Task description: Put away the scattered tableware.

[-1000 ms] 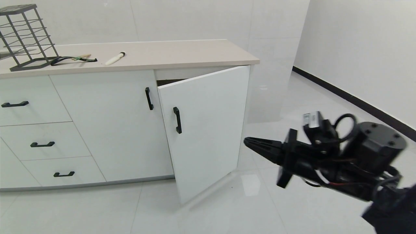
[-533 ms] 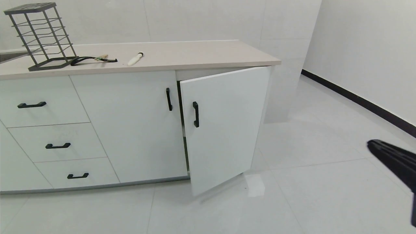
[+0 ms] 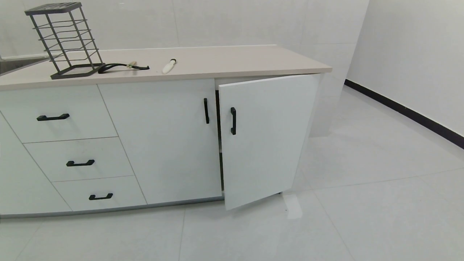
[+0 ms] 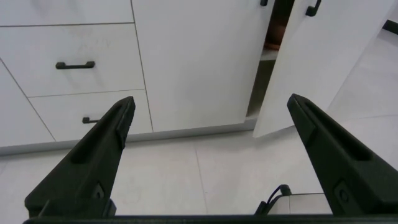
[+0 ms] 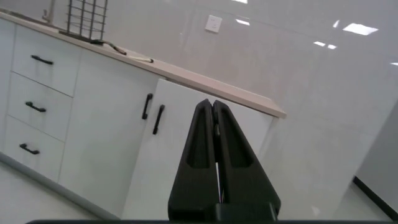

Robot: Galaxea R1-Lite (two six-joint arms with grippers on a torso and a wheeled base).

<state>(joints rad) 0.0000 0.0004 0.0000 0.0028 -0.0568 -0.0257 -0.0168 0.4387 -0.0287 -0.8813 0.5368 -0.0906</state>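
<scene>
Door [image 3: 266,134] has swung nearly shut; right gripper [image 5: 212,107] has drawn back, pressed together, likely for pushing. Left gripper [image 4: 211,102] hangs spread. Utensils [image 3: 123,66] lie near the front edge of the counter [image 3: 253,59], by the rack [image 3: 67,40].

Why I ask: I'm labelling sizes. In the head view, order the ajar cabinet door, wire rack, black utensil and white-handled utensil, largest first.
1. ajar cabinet door
2. wire rack
3. black utensil
4. white-handled utensil
The door stands nearer the camera, but the gaps are plain.
</scene>
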